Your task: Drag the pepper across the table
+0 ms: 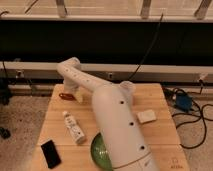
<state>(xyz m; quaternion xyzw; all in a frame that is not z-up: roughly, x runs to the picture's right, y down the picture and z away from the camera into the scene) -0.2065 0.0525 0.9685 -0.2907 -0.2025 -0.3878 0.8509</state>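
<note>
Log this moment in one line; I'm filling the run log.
task: drag pepper | hand: at pepper, table's far-left corner | nearby: white bottle, untouched

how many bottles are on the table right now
1: the white bottle lies on the table's left side, between the pepper by the gripper and the black phone. The arm could hide others.

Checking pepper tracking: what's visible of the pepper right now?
The pepper is a small, slender, glossy red-orange chili lying flat near the far left corner of the wooden table. Almost all of it shows; only its right tip is at the arm's end, where the tool sits right at it. Contact cannot be confirmed.
</note>
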